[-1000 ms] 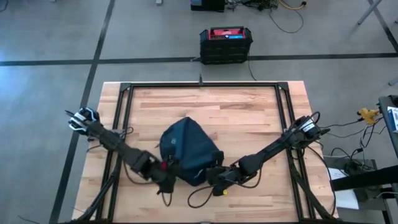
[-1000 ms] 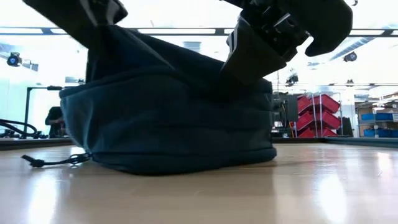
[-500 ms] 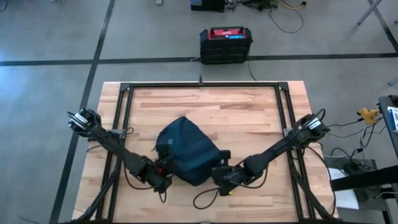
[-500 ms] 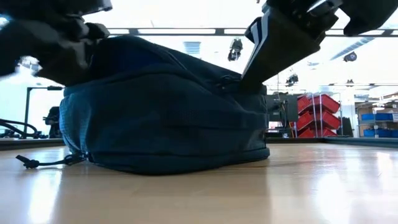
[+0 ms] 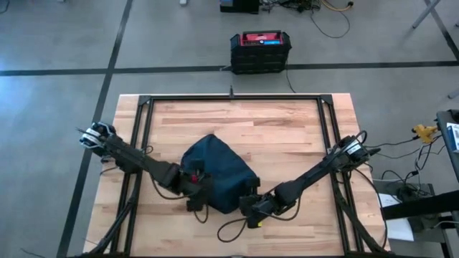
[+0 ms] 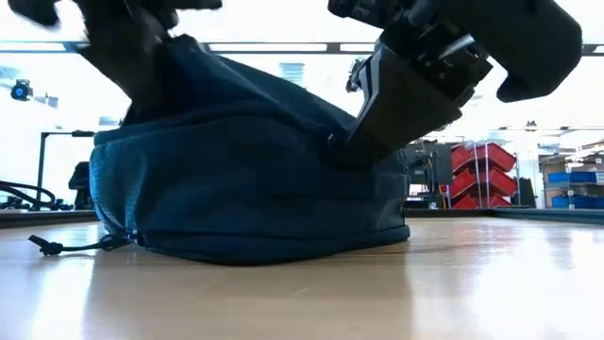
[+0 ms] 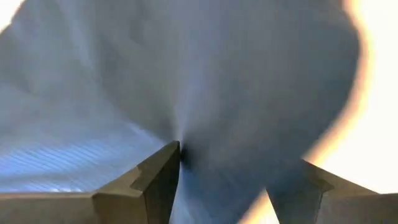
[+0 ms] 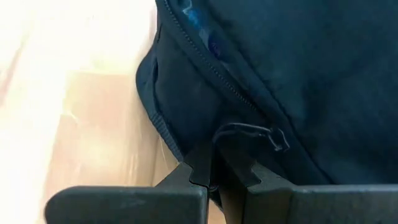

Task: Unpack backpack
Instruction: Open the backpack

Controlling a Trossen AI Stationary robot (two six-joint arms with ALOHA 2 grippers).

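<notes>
Left gripper (image 7: 239, 177) now wider, fingers astride backpack (image 5: 215, 172) fabric; right gripper (image 8: 217, 174) clenched, seemingly on backpack.

Both arms reach inward, left tool (image 5: 195, 188) spread (right tool (image 5: 249, 206) pinched closed).

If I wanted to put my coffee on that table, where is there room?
The far strip of wooden table, between the black frame and the backpack, is bare, as are both far corners. The near middle is crowded: the left tool and right tool press against the backpack, with a cable loop beside them.
</notes>
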